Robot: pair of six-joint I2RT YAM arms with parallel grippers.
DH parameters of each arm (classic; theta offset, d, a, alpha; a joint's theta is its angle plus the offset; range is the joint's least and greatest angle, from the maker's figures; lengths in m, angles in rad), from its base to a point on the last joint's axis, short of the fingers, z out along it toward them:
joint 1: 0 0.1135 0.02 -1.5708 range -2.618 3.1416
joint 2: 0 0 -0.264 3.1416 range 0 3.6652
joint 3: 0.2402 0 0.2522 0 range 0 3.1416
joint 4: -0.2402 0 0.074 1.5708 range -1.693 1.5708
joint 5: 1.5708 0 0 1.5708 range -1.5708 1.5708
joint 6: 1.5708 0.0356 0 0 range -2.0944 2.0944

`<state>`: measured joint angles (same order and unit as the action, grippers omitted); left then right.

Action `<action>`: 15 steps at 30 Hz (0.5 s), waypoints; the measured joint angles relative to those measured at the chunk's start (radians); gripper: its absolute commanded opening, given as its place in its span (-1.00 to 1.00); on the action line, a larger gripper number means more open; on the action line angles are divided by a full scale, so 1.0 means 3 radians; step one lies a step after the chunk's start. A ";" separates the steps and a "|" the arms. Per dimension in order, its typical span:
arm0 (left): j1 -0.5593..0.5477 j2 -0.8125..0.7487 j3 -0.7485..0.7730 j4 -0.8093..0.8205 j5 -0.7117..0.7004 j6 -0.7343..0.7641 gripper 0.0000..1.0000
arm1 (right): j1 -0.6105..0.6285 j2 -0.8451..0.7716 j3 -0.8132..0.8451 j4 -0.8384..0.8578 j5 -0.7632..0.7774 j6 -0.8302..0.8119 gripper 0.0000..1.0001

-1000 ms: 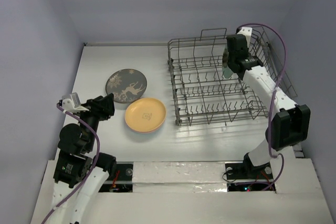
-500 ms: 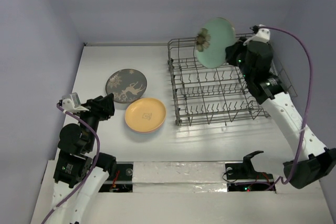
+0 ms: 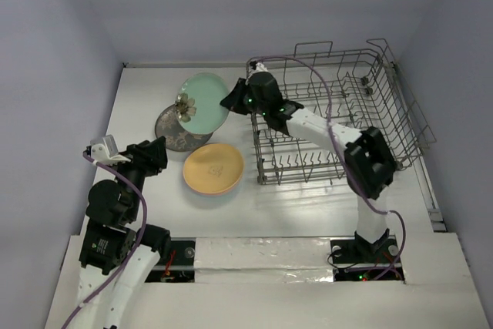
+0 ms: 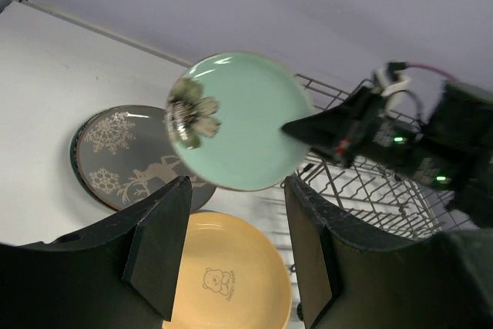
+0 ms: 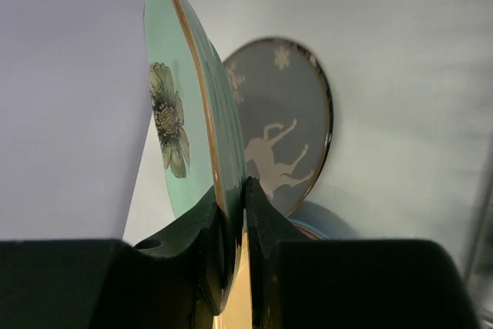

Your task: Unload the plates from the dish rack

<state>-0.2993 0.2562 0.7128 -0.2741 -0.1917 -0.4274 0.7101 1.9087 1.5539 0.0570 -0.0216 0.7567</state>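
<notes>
My right gripper [image 3: 233, 102] is shut on the rim of a mint green plate [image 3: 203, 98] with a flower print and holds it in the air over a dark grey plate [image 3: 176, 135] with a deer print. The mint plate also shows in the right wrist view [image 5: 185, 113], clamped between the fingers [image 5: 202, 229], and in the left wrist view [image 4: 243, 125]. An orange-yellow plate [image 3: 213, 168] lies flat beside the grey one. The grey wire dish rack [image 3: 331, 117] stands at the right with no plates visible in it. My left gripper [image 3: 158, 153] is open and empty, near the grey plate's front edge.
The dish rack's raised wire handles [image 3: 312, 50] stick up along its back. Walls close the table at the left, back and right. My right arm [image 3: 323, 130] stretches across the rack's left half.
My right arm swung the mint green plate from above the rack's back leftward and down, to over the dark grey plate. The left arm has not moved.
</notes>
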 measured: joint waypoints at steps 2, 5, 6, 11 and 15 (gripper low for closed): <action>0.0000 0.0011 0.0000 0.0001 0.0000 0.0000 -0.03 | 0.0042 0.0259 0.0117 0.0031 -0.0046 0.0154 -1.00; 0.0000 0.0034 0.0000 0.0001 0.0001 0.0000 -0.03 | 0.0088 0.0586 0.0322 0.0034 -0.0093 0.0328 -1.00; 0.0000 0.0038 0.0000 0.0000 0.0001 -0.0001 -0.03 | 0.0104 0.0682 0.0395 0.0037 -0.0088 0.0375 -1.00; 0.0023 0.0052 0.0000 0.0001 0.0001 0.0000 -0.03 | 0.0153 0.1006 0.0662 0.0086 -0.0078 0.0628 -1.00; 0.0029 0.0056 0.0000 0.0001 0.0001 0.0000 -0.03 | 0.0210 0.1185 0.0754 0.0187 -0.0079 0.0807 -1.00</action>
<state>-0.2905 0.2729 0.7128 -0.2737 -0.1913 -0.4274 0.7731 2.2642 1.7802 0.1131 -0.0452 0.9989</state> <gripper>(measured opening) 0.483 0.184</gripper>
